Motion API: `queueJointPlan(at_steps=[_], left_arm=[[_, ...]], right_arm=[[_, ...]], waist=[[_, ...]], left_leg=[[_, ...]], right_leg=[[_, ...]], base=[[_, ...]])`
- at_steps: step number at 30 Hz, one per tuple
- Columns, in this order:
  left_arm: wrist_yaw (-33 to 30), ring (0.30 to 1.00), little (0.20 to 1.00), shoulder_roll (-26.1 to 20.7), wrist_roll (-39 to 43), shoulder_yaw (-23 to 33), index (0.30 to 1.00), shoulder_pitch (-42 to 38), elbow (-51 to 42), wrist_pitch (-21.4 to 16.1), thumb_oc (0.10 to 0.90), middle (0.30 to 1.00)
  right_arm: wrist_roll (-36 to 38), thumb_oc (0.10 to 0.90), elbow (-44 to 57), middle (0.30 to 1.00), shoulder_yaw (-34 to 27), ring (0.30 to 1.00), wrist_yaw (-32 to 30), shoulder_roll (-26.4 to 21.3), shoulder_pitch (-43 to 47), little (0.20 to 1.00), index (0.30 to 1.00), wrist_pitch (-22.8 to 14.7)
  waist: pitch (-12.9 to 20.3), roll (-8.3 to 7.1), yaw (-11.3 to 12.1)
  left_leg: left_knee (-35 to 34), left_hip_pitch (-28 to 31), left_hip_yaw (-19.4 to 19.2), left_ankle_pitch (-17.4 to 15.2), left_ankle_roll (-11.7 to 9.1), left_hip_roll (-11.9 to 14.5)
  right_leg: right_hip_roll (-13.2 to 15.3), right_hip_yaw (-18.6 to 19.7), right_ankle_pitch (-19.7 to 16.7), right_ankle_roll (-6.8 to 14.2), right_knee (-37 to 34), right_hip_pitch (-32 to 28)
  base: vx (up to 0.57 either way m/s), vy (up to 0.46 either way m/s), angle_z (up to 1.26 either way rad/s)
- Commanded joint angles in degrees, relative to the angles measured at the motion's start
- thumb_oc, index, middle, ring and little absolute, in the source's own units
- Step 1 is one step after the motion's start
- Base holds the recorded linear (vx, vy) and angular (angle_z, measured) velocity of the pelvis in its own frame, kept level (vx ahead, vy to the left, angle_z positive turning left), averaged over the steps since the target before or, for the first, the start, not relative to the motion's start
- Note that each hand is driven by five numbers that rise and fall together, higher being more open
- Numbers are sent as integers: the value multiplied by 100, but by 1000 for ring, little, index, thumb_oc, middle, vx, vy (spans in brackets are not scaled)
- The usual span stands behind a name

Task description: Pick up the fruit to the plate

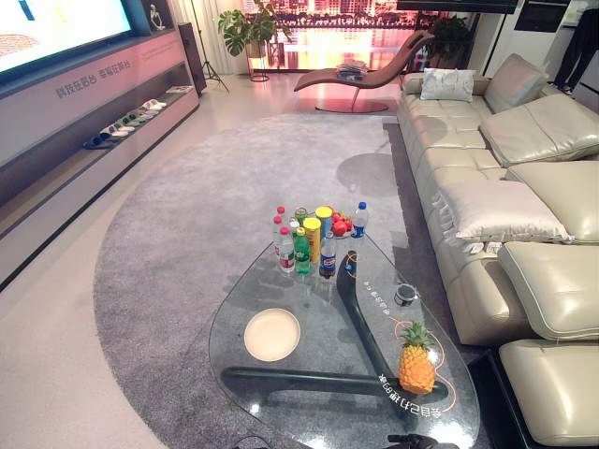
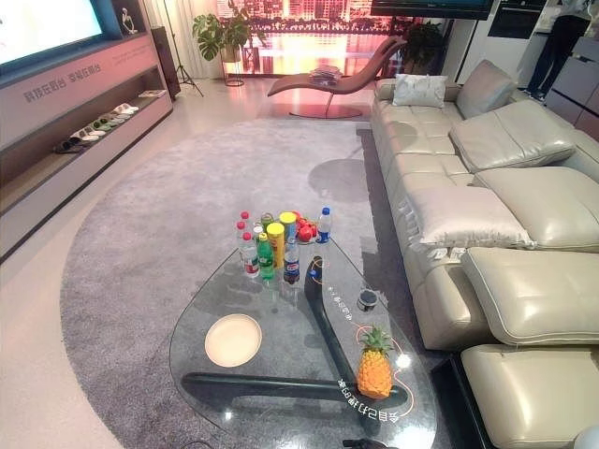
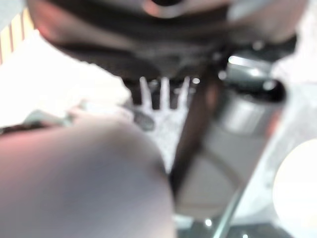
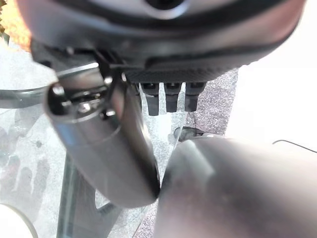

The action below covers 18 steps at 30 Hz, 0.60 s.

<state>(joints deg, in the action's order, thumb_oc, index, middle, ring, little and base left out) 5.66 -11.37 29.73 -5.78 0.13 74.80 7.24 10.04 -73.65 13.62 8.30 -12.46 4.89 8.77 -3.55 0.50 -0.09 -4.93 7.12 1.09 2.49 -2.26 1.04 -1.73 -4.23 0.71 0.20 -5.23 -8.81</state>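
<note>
A pineapple (image 1: 416, 365) stands upright near the front right of the glass coffee table (image 1: 309, 393). Left of it on the glass lies an empty round cream plate (image 1: 271, 334). Small red fruits (image 1: 341, 224) are piled at the table's far end, behind the bottles. My right hand (image 4: 163, 29) hangs by the table's edge with its fingers (image 4: 171, 99) straight and nothing in it; the pineapple (image 4: 10, 25) shows past it. My left hand (image 3: 158, 29) also hangs relaxed and holds nothing, with the plate (image 3: 297, 188) beyond its thumb.
Several bottles and a yellow can (image 1: 304, 243) cluster at the table's far end. A small dark cup (image 1: 404, 296) sits behind the pineapple. A cream leather sofa (image 1: 505, 215) runs along the right side. The table stands on a grey rug (image 1: 187, 243).
</note>
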Motion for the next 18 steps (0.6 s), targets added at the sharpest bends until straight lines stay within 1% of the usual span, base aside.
queueJointPlan(at_steps=[1, 11, 14, 16, 18], left_arm=[[81, 900, 900, 121, -64, -93, 900, -326, 353, 28, 800, 900], [-2, 900, 900, 127, -90, -82, 900, -310, 365, -8, 800, 900], [2, 900, 900, 113, -78, -58, 900, -299, 371, -7, 800, 900], [11, 900, 900, 94, -61, -45, 900, -290, 366, -12, 800, 900], [24, 900, 900, 64, -48, -31, 900, -287, 353, 1, 800, 900]], right_arm=[[-361, 800, -436, 900, 228, 900, -105, 13, 4, 900, 900, 223], [-315, 800, -456, 900, 153, 900, -581, -17, -4, 900, 900, 268], [-172, 800, -445, 900, 72, 900, -740, -43, -28, 900, 900, 242], [-120, 800, -440, 900, 4, 900, -822, -59, -49, 900, 900, 188], [-39, 800, -411, 900, -81, 900, -989, -86, -87, 900, 900, 53]], waist=[[-37, -134, 48], [-102, -136, 26], [-142, -145, 1], [-166, -153, -9], [-228, -180, -28]], left_leg=[[-7, 135, -50, -413, -1, -147], [-7, 134, -44, -407, 6, -145], [-6, 118, -39, -401, 7, -138], [9, 101, -43, -399, 8, -135], [39, 75, -66, -402, 14, -119]], right_leg=[[359, -128, -99, 404, 23, -3], [340, -67, -108, 396, 23, 11], [323, -26, -111, 392, 32, 33], [314, -7, -110, 390, 47, 47], [302, 13, -109, 388, 80, 81]], base=[[0, 0, 0], [0, 0, 0], [0, 0, 0], [0, 0, 0], [0, 0, 0]])
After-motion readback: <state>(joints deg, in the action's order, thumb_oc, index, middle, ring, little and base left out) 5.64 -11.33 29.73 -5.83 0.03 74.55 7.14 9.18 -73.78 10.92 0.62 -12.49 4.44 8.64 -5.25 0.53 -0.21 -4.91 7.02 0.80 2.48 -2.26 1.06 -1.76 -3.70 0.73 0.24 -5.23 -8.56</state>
